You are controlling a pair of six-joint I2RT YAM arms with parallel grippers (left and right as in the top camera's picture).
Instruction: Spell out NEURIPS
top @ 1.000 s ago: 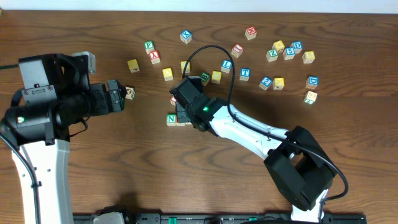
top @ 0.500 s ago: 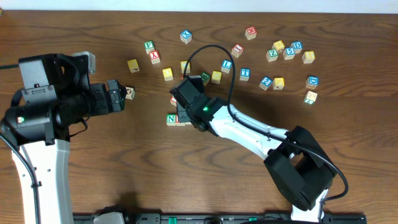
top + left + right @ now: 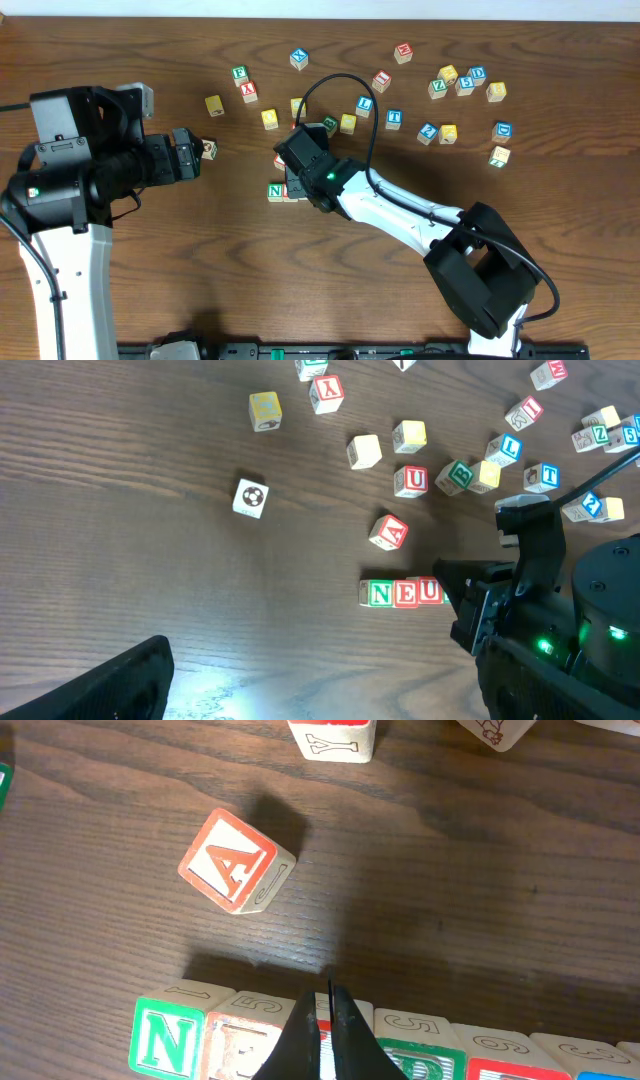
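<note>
**A:** Where do we stand with the word?

**B:** Our row of blocks lies on the table, under the right arm. From the left wrist we read N, E, U, and then the arm covers the rest. The right wrist shows more blocks after those, but we cannot make out their letters.

**A:** And the pincers?

**B:** Our right pincer has its tips pressed together and holds nothing. It sits over the block just after the E block, though we cannot tell whether it touches. Our left pincer hangs well off to the side, jaws apart and empty.

**A:** What worries us?

**B:** The closed tips are so close to the row that we think any sideways drift would push a block crooked or open a gap. The A block lies turned at an angle near the row, so a careless pull-back could knock it into the line. And because we cannot read the far end, we might misjudge which letter comes next.
</note>
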